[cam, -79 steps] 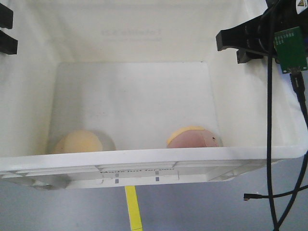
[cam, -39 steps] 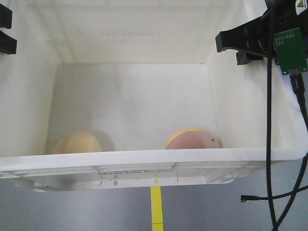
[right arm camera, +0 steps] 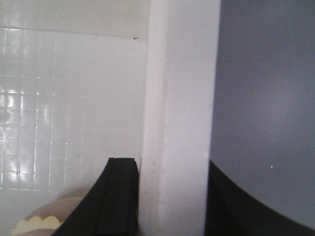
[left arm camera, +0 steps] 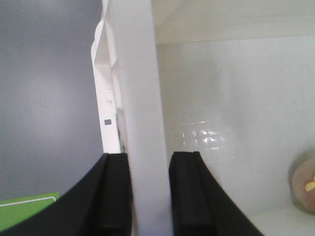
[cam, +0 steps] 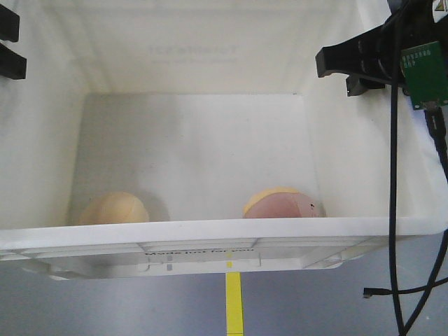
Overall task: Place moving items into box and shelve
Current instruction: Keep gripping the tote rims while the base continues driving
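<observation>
Walls of the smooth plastic box (cam: 105,234) sit clamped in left pincer (left arm camera: 147,164) and right pincer (right arm camera: 173,169).

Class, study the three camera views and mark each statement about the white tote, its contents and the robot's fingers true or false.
1. The pale cream bun-like lump and the pinkish-brown ball with a yellow scalloped rim both lie inside the large white rectangular plastic tote. True.
2. In the front view, the lump lies right of the ball. False: it lies left.
3. The left arm's fingers straddle a tote wall. True.
4. The right arm's fingers hold the ball. False: they grip a tote wall; the ball rests on the tote's bottom.
</observation>
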